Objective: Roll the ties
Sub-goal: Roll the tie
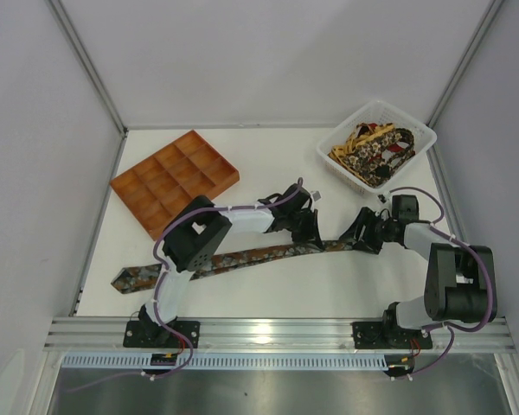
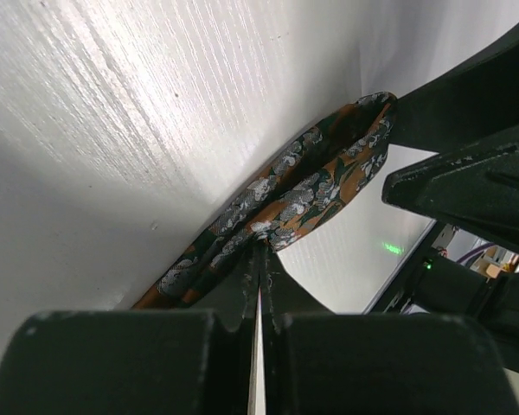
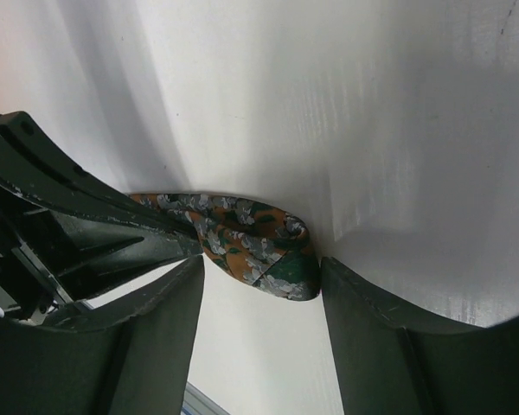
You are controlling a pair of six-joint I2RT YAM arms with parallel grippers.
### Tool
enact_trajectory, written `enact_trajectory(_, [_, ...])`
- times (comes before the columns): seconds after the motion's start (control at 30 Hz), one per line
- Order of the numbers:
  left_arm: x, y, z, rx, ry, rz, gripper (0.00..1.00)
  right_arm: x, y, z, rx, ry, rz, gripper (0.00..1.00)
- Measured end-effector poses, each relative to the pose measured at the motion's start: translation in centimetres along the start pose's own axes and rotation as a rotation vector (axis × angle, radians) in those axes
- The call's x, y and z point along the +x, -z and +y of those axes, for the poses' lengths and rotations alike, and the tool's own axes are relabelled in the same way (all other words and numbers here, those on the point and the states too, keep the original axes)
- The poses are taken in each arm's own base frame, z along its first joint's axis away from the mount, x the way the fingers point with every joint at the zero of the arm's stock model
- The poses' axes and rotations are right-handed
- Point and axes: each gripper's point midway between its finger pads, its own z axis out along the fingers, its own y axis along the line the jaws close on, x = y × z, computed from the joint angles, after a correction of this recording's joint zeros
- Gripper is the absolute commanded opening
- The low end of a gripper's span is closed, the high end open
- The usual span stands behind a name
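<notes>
Top view: one tie (image 1: 242,257) lies stretched across the table (image 1: 268,164). More ties (image 1: 376,151) are heaped in the one white basket (image 1: 347,127), too tangled to count.

Left wrist: the left gripper (image 2: 261,251) has its jaws pinched tight on the tie's doubled end. It looks like soft, light, slippery cloth, likely to spring loose unless held at the fold.

Right wrist: the right gripper (image 3: 261,264) has its jaws wide, straddling that fold.
</notes>
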Motion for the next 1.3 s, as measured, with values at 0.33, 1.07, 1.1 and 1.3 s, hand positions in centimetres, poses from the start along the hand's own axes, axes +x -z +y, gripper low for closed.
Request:
enact_trajectory(0.33, [-0.2,0.0,0.1,0.027,0.008,0.012,0.0,-0.1,-0.2,0.0,0.001,0.016,-0.003,0.57])
enact_trajectory(1.07, [-0.1,-0.2,0.1,0.043,0.012,0.029,0.0,-0.2,0.3,6.2,0.076,0.238,0.032,0.0])
enact_trajectory(1.1, [-0.1,-0.2,0.1,0.044,0.012,0.03,0.01,0.1,0.2,6.5,0.078,0.253,0.041,0.0])
enact_trajectory(1.3, [-0.2,-0.3,0.1,0.047,0.012,0.032,0.0,2.1,-0.3,8.5,0.087,0.334,0.084,0.0])
